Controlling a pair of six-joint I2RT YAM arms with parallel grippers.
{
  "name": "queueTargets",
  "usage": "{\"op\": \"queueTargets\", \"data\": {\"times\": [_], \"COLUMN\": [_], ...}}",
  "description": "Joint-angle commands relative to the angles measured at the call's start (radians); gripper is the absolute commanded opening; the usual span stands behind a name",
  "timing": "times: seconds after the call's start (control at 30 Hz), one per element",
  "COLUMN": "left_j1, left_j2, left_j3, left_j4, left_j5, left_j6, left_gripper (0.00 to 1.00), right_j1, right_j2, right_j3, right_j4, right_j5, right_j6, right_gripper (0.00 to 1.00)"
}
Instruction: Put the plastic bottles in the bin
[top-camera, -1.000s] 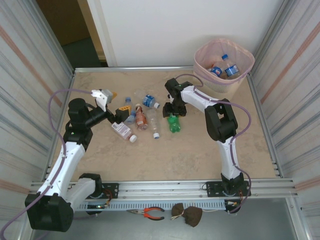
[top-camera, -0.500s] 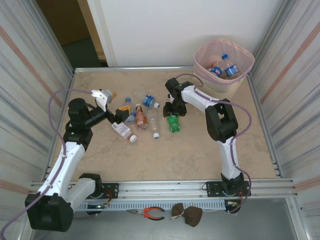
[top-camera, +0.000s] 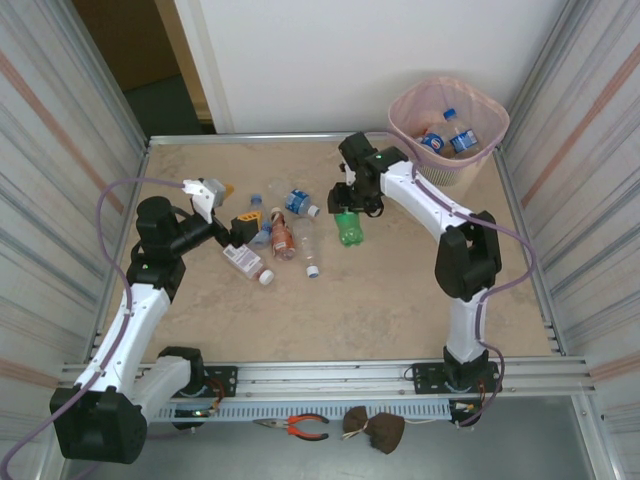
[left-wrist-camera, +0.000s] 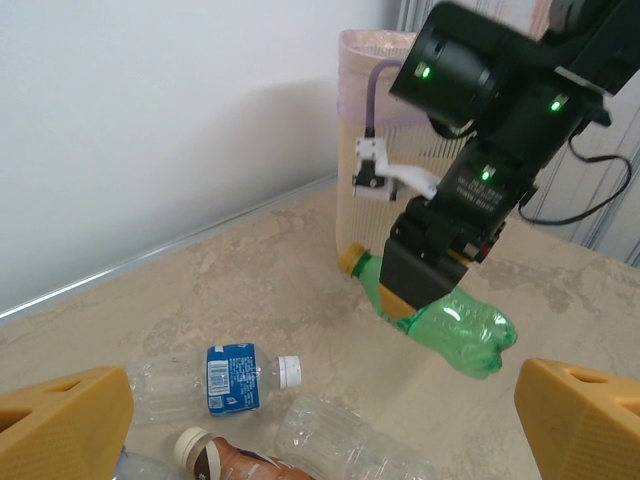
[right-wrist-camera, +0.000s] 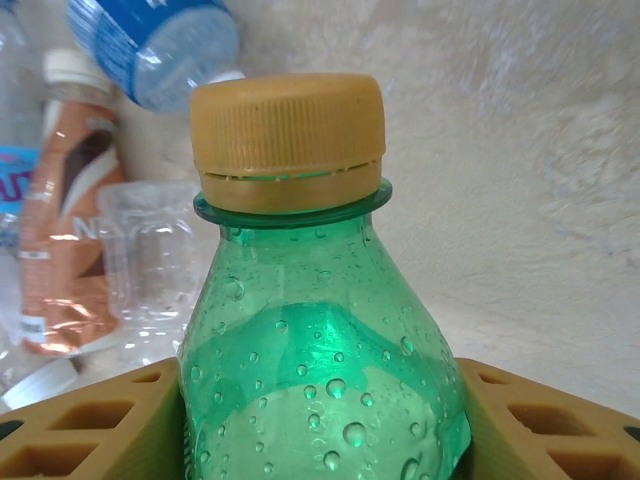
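My right pincer is closed partway round the green bottle. Since 1 second ago the bottle has risen off the table but is still well short of the pink bin. My left pincer stays wide open and empty beside the other bottles.

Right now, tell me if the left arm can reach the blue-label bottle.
Probably yes. The left gripper is open and the blue-label bottle lies free just ahead; the brown bottle nearer in may get nudged.
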Motion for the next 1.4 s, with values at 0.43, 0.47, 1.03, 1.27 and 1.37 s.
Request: {"op": "queueTargets", "data": {"times": [0.43,0.47,1.03,1.27,1.37], "left_j1": [-0.003,-0.002,-0.001,-0.002,0.0], "left_j2": [-0.007,-0.009,-0.002,-0.009,-0.009], "left_j3": [0.02,0.02,0.02,0.02,0.021], "left_j4": [0.032,0.032,0.03,0.019,0.018], "left_j5": [0.037,0.036,0.034,0.021,0.021], "left_j6": [0.005,0.004,0.003,0.016,0.019], "left_gripper": [0.99,0.99,0.99,0.99,0.99], "right_j1": [-0.089,-0.109,-0.504,-0.55,-0.554], "right_j2": [-0.301,-0.315,-0.266,-0.119,-0.046], "right_j3": [0.128,0.128,0.188,0.203,0.232], "right_j4": [0.124,0.143,0.426,0.538,0.541], "right_j5": [0.058,0.053,-0.084,-0.102,-0.118], "right_j6": [-0.098,-0.1,0.233,0.473,0.548], "right_gripper": [0.58,0.58,0.51,0.49,0.51]}}
